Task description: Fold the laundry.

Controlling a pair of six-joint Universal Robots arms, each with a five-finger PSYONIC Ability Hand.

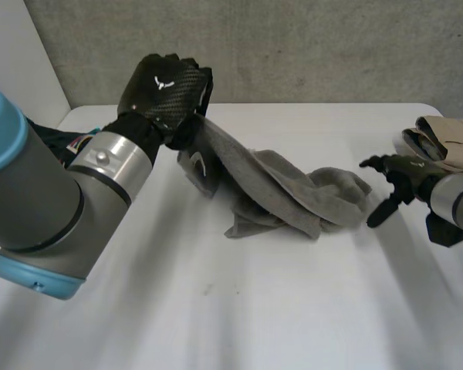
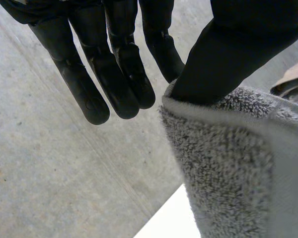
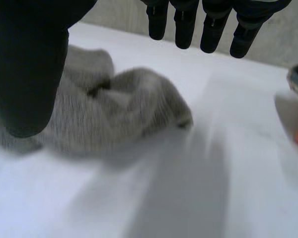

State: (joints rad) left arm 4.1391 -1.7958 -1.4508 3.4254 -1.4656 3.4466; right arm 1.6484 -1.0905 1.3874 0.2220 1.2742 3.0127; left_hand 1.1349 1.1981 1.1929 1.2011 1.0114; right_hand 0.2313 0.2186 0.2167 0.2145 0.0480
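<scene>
Left hand point(image 1: 163, 91) fingers pinching grey towel point(image 1: 293, 193) edge, right hand point(image 1: 405, 181) fingers released, beige clothes point(image 1: 451, 135) nearby

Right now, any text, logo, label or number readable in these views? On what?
No words or numbers can be read.
Back of the left robot hand: a white emblem, a sign without letters.
On the grey towel, just below that hand: a small white mark, too small to read.
By the left arm's wrist: a coloured label, too small to read.
</scene>
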